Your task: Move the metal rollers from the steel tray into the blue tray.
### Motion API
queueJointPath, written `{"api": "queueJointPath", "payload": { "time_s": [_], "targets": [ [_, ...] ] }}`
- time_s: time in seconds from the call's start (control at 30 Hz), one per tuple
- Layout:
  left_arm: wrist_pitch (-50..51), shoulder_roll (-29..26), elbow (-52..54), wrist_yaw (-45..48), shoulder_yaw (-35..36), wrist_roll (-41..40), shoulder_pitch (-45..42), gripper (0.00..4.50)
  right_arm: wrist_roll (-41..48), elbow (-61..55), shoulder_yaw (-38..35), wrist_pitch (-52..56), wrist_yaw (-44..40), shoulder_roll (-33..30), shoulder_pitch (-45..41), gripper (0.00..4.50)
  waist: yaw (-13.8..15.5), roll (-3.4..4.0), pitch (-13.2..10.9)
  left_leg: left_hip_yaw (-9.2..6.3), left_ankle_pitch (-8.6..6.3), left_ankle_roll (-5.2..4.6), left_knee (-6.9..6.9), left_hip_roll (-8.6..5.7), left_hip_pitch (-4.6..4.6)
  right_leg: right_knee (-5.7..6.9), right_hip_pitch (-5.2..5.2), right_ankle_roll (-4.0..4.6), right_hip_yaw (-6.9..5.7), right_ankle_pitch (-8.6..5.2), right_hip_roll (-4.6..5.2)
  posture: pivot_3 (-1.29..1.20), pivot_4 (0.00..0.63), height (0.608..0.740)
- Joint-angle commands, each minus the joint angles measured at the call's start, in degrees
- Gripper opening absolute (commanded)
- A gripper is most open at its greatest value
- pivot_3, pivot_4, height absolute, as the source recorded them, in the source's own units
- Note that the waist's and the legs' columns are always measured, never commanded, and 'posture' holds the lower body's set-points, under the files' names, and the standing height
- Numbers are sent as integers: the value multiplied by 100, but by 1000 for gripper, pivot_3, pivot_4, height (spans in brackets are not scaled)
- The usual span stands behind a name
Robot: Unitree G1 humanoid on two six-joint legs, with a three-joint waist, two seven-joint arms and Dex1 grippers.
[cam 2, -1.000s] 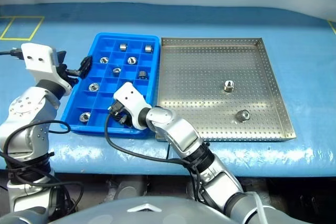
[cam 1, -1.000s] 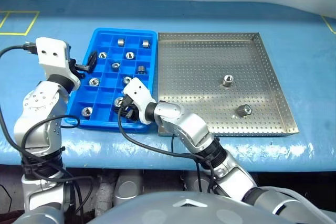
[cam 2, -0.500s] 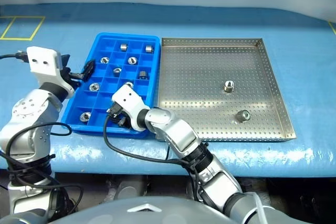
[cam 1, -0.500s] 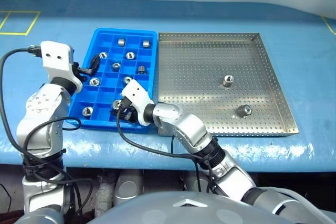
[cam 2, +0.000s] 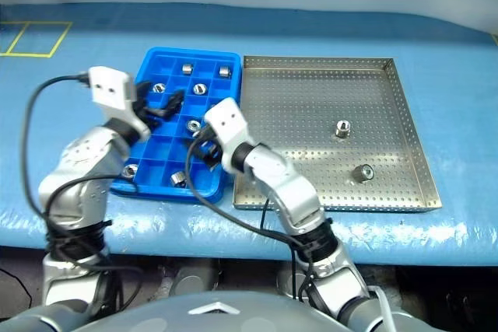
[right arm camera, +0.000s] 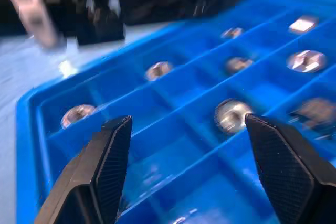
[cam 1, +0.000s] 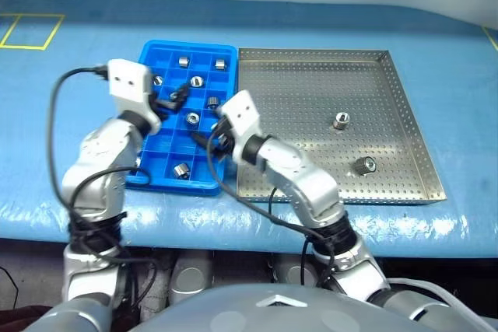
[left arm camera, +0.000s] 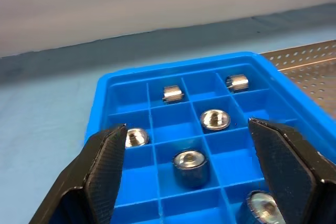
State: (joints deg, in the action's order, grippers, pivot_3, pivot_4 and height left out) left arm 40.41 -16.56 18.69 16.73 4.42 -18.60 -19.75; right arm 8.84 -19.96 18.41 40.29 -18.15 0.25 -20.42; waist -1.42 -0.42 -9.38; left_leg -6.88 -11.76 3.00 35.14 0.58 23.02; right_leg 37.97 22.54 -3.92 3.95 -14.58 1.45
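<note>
The blue tray (cam 1: 204,186) lies left of the steel tray (cam 1: 296,83), with several metal rollers (cam 1: 197,81) in its compartments. Two rollers lie in the front row. Two rollers (cam 1: 340,120) (cam 1: 363,165) rest on the steel tray's perforated floor. My left gripper (cam 1: 173,99) hovers open over the blue tray's left middle, and in the left wrist view its fingers (left arm camera: 105,166) are spread with nothing between them. My right gripper (cam 1: 210,141) hangs open above the tray's right side, its fingers (right arm camera: 113,156) wide apart and empty.
Both trays sit on a blue covered table (cam 1: 78,60) with its front edge close to me. Yellow tape marks (cam 1: 31,30) lie at the far left. My two grippers are close together over the blue tray.
My right gripper has opened and risen from the blue tray's front row, leaving a roller there, and moved right. My left gripper swung right over the tray, still open.
</note>
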Motion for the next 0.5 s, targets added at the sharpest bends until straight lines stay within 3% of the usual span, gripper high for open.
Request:
{"api": "queueJointPath", "payload": {
  "time_s": [0.03, 0.23, 0.5],
  "targets": [
    [-603, 337, -722, 426, -1028, 329, -638, 4030, -381, -1003, -794, 238, 623, -346, 135, 3624, -6, -5, 3, 0, 0, 0, -1, -2, -1, -2, -2, -1, 1, 0, 0, -55, 150, 740],
    [-1579, 1395, -2969, 1031, -1885, 696, -2078, 4030, -960, -1995, -1697, 736, 1357, -886, 553, 3624, -233, 6, 3, 9, -1, -2, -2, -6, 16, -6, 16, 19, 9, 13, 2, -169, 150, 740],
    [-2962, 2483, -6724, 1125, -2003, 1422, -3833, 4030, -1591, -2862, -2039, 1019, 2098, -787, 1181, 3624, -1004, 26, 11, 21, -23, -40, 10, -14, 48, -17, 34, -26, 25, -13, 4, -421, 150, 740]
  ]
}}
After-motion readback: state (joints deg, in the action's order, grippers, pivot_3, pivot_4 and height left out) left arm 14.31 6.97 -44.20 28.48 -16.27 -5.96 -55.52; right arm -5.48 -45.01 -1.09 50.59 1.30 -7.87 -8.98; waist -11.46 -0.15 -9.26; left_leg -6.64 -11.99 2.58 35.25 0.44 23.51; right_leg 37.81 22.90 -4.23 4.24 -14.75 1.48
